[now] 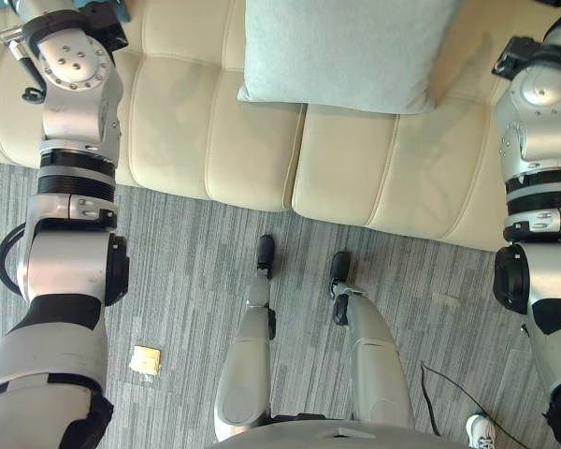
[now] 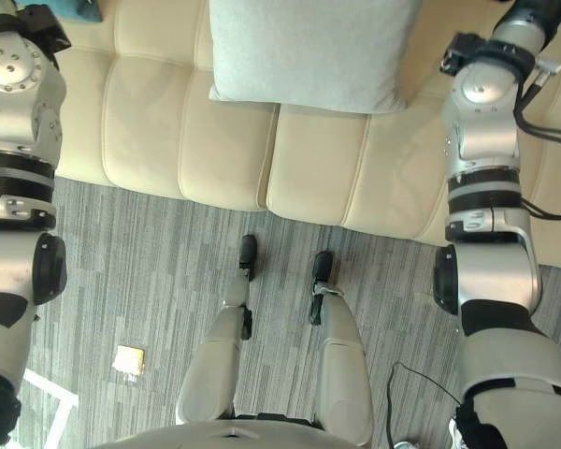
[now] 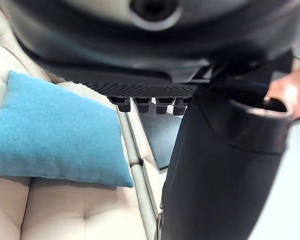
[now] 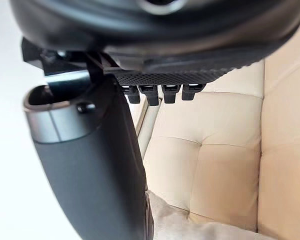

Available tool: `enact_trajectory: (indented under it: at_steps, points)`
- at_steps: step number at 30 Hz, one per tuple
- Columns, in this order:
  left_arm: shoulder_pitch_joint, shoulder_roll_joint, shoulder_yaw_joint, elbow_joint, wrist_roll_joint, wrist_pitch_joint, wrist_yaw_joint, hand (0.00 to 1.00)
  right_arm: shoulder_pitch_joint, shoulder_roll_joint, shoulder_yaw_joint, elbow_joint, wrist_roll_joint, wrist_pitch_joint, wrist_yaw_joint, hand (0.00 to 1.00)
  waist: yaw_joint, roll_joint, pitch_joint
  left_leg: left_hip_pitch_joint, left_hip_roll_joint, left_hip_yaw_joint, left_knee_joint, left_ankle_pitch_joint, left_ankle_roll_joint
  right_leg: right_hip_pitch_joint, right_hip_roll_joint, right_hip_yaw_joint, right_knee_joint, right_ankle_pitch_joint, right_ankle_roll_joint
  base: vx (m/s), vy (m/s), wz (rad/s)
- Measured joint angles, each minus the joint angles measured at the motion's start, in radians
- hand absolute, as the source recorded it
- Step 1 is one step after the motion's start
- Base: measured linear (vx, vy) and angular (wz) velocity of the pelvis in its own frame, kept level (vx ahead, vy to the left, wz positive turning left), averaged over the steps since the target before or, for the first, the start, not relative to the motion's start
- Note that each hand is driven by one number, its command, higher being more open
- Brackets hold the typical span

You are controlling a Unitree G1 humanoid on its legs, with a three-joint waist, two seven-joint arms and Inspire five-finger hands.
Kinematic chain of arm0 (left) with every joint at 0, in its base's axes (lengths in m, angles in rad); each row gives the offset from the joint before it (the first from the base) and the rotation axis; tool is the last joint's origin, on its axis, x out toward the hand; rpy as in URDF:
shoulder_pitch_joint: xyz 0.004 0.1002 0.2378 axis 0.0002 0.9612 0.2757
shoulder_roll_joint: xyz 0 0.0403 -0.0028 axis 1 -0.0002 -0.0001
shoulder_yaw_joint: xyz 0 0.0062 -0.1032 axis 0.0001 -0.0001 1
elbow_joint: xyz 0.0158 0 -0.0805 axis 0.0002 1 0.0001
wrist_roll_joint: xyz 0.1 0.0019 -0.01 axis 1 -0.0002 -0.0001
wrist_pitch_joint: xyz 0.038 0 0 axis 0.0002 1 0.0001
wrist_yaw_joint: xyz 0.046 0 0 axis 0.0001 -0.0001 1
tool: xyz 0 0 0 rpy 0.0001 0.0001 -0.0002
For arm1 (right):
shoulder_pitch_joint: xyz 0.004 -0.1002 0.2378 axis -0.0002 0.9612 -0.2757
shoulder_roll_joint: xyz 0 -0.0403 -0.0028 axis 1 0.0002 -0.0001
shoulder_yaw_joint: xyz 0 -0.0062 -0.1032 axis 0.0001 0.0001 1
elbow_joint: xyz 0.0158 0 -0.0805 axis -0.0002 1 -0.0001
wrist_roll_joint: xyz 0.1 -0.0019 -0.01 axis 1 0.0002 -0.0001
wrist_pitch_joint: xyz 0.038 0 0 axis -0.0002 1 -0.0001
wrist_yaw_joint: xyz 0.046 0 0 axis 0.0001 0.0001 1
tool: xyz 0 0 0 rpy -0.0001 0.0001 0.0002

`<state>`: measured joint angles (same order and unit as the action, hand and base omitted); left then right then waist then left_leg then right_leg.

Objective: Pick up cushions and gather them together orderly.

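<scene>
A pale grey-blue cushion leans against the back of the cream sofa, in the middle. In the left wrist view a teal cushion rests on the seat near the sofa's end. My left hand hovers over it without touching, thumb out and fingers relaxed, holding nothing. A corner of the teal cushion shows by my left wrist. My right hand is over the sofa's other end, open and empty, with the corner of a grey-beige cushion just under it.
The sofa's front edge runs across the head views, with grey striped carpet before it. A small yellow scrap lies on the carpet at the left. A person's white shoe shows at the lower right.
</scene>
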<state>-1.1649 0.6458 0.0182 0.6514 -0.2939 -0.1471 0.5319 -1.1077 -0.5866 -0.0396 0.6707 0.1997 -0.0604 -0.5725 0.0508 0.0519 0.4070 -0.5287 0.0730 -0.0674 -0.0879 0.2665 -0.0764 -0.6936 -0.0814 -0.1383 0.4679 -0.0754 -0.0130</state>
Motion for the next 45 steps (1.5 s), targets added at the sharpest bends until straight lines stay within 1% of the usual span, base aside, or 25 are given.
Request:
enact_trajectory:
  at_steps: [1,2,6,7,8,9,10,11,13,14,16,17,18,19,20,22,25,26,29,32,35,40,42,43,45]
  points:
    - [0.024,0.000,0.011,-0.015,-0.017,-0.007,-0.004,1.00,0.019,0.000,-0.011,-0.009,0.011,0.000,0.007,1.00,0.000,0.000,0.000,0.004,-0.002,0.002,0.000,-0.002,0.007,0.003,-0.002,0.002,0.001,-0.001,0.001,-0.01,-0.084,-0.01]
    - [0.086,0.000,0.040,-0.045,-0.043,-0.017,-0.018,1.00,0.063,0.000,-0.036,-0.025,0.040,0.000,0.015,1.00,0.000,0.000,0.000,0.012,-0.004,0.005,0.000,-0.005,0.021,0.010,-0.005,0.006,0.003,-0.004,0.006,0.00,-0.086,0.01]
    - [0.315,-0.016,0.108,-0.130,-0.101,-0.026,-0.055,1.00,0.225,0.001,-0.121,-0.114,0.092,-0.002,0.031,1.00,-0.006,-0.001,0.000,0.036,-0.016,0.009,0.001,0.000,0.023,0.027,-0.012,0.016,0.018,-0.021,0.015,0.02,-0.096,0.04]
    - [0.400,-0.048,0.132,-0.167,-0.119,-0.028,-0.064,1.00,0.298,0.006,-0.142,-0.156,0.108,-0.004,0.045,1.00,-0.006,-0.001,0.000,0.050,-0.017,0.009,0.001,0.000,0.023,0.041,-0.013,0.020,0.017,-0.024,0.018,0.05,-0.099,0.08]
    - [0.511,-0.106,0.156,-0.212,-0.138,-0.033,-0.078,1.00,0.400,0.025,-0.164,-0.211,0.117,-0.010,0.064,1.00,-0.008,-0.004,-0.002,0.070,-0.020,0.009,0.001,-0.001,0.025,0.065,-0.011,0.031,0.014,-0.031,0.025,0.05,-0.102,0.10]
    - [0.567,-0.133,0.158,-0.231,-0.139,-0.039,-0.082,1.00,0.452,0.044,-0.175,-0.239,0.117,-0.015,0.075,1.00,-0.008,-0.008,-0.005,0.079,-0.020,0.009,0.001,-0.005,0.029,0.077,-0.010,0.033,0.009,-0.036,0.026,0.06,-0.106,0.04]
    - [0.672,-0.181,0.158,-0.269,-0.138,-0.044,-0.094,1.00,0.540,0.082,-0.186,-0.281,0.117,-0.027,0.094,1.00,-0.007,-0.020,-0.013,0.092,-0.020,0.009,0.001,-0.014,0.041,0.092,-0.006,0.035,-0.002,-0.038,0.025,0.06,-0.104,-0.01]
    - [0.760,-0.231,0.155,-0.298,-0.137,-0.045,-0.107,1.00,0.621,0.118,-0.188,-0.320,0.115,-0.039,0.117,1.00,-0.008,-0.027,-0.018,0.098,-0.019,0.008,0.001,-0.017,0.042,0.104,-0.002,0.034,-0.013,-0.038,0.025,0.07,-0.146,-0.04]
    - [0.894,-0.331,0.144,-0.317,-0.129,-0.044,-0.138,1.00,0.750,0.195,-0.199,-0.371,0.102,-0.047,0.158,1.00,-0.007,-0.038,-0.026,0.111,-0.013,0.007,0.001,-0.028,0.045,0.126,0.006,0.032,-0.031,-0.038,0.025,0.05,-0.120,-0.02]
    - [1.007,-0.413,0.126,-0.313,-0.127,-0.036,-0.173,1.00,0.855,0.274,-0.203,-0.380,0.076,-0.050,0.196,1.00,-0.007,-0.051,-0.034,0.127,-0.009,0.007,0.001,-0.036,0.040,0.147,0.010,0.031,-0.043,-0.038,0.025,0.03,-0.075,-0.03]
    - [1.140,-0.478,0.075,-0.306,-0.121,-0.020,-0.221,1.00,0.983,0.367,-0.209,-0.380,0.047,-0.050,0.235,1.00,-0.002,-0.060,-0.048,0.154,-0.004,0.010,0.001,-0.049,0.033,0.183,0.015,0.029,-0.060,-0.038,0.025,0.05,-0.076,-0.03]
    - [1.206,-0.507,0.053,-0.287,-0.097,-0.008,-0.265,1.00,1.063,0.424,-0.212,-0.379,0.016,-0.049,0.260,1.00,-0.001,-0.061,-0.051,0.183,-0.002,0.010,0.001,-0.058,0.029,0.219,0.017,0.027,-0.078,-0.038,0.025,0.06,-0.059,-0.04]
    - [1.263,-0.527,0.036,-0.250,-0.065,0.001,-0.302,1.00,1.140,0.475,-0.209,-0.373,-0.012,-0.048,0.285,1.00,0.001,-0.059,-0.074,0.205,0.002,0.015,0.002,-0.066,0.020,0.248,0.016,0.027,-0.095,-0.038,0.026,0.05,-0.031,-0.05]
    - [1.284,-0.536,0.035,-0.229,-0.048,0.006,-0.318,1.00,1.170,0.494,-0.205,-0.365,-0.025,-0.047,0.292,1.00,0.001,-0.059,-0.093,0.215,0.004,0.018,0.002,-0.070,0.019,0.259,0.017,0.027,-0.106,-0.037,0.028,0.07,-0.017,-0.12]
    - [1.320,-0.550,0.036,-0.185,-0.023,0.010,-0.342,1.00,1.226,0.526,-0.202,-0.350,-0.043,-0.043,0.309,1.00,0.003,-0.058,-0.132,0.233,0.007,0.026,0.002,-0.078,0.013,0.285,0.021,0.029,-0.124,-0.036,0.034,0.08,-0.009,-0.12]
    - [1.363,-0.570,0.039,-0.096,0.020,0.018,-0.378,1.00,1.304,0.554,-0.185,-0.288,-0.072,-0.043,0.328,1.00,0.003,-0.052,-0.198,0.289,0.011,0.032,0.002,-0.100,0.009,0.360,0.026,0.028,-0.170,-0.033,0.039,0.09,-0.001,-0.09]
    - [1.374,-0.593,0.063,0.046,0.092,0.019,-0.414,1.00,1.346,0.569,-0.175,-0.155,-0.112,-0.042,0.353,1.00,0.002,-0.042,-0.285,0.352,0.014,0.041,0.002,-0.126,0.008,0.448,0.030,0.028,-0.232,-0.026,0.045,0.10,0.032,-0.04]
    - [1.371,-0.604,0.086,0.086,0.113,0.019,-0.417,1.00,1.345,0.575,-0.175,-0.107,-0.123,-0.041,0.357,1.00,0.002,-0.041,-0.302,0.370,0.015,0.046,0.002,-0.135,0.004,0.473,0.032,0.028,-0.251,-0.021,0.045,0.04,0.026,-0.07]
    - [1.359,-0.613,0.118,0.171,0.170,0.024,-0.420,1.00,1.338,0.589,-0.175,-0.006,-0.155,-0.035,0.369,1.00,0.002,-0.040,-0.334,0.405,0.016,0.052,0.002,-0.145,0.006,0.524,0.034,0.029,-0.288,-0.011,0.053,0.04,0.017,-0.03]
    - [1.335,-0.615,0.140,0.240,0.218,0.031,-0.413,1.00,1.332,0.601,-0.178,0.088,-0.181,-0.027,0.376,1.00,0.003,-0.044,-0.353,0.438,0.015,0.053,0.002,-0.154,-0.001,0.576,0.034,0.026,-0.326,0.000,0.052,0.06,0.015,0.02]
    - [1.325,-0.616,0.156,0.264,0.229,0.040,-0.406,1.00,1.319,0.620,-0.200,0.121,-0.181,-0.014,0.377,1.00,0.003,-0.051,-0.358,0.463,0.014,0.063,0.002,-0.162,-0.002,0.612,0.034,0.034,-0.353,0.011,0.059,0.06,0.017,-0.07]
    - [1.295,-0.618,0.154,0.299,0.255,0.044,-0.406,1.00,1.277,0.626,-0.213,0.162,-0.181,-0.003,0.376,1.00,0.003,-0.064,-0.357,0.493,0.010,0.102,0.002,-0.168,0.002,0.626,0.030,0.067,-0.356,0.021,0.070,0.00,0.027,-0.20]
    - [1.275,-0.617,0.154,0.310,0.267,0.044,-0.404,1.00,1.247,0.628,-0.208,0.181,-0.180,0.001,0.375,1.00,0.005,-0.071,-0.353,0.501,0.011,0.134,0.003,-0.170,0.006,0.620,0.031,0.098,-0.355,0.034,0.075,-0.07,0.039,-0.44]
    - [1.264,-0.615,0.154,0.319,0.267,0.046,-0.401,1.00,1.226,0.628,-0.191,0.190,-0.180,0.002,0.375,1.00,0.008,-0.079,-0.348,0.493,0.015,0.159,0.020,-0.176,0.010,0.604,0.031,0.123,-0.348,0.044,0.076,-0.11,0.043,-0.53]
    - [1.252,-0.608,0.153,0.319,0.268,0.047,-0.399,1.00,1.207,0.629,-0.171,0.193,-0.181,0.005,0.373,1.00,0.010,-0.088,-0.338,0.472,0.016,0.175,0.057,-0.192,0.015,0.591,0.031,0.140,-0.346,0.056,0.079,-0.13,0.037,-0.38]
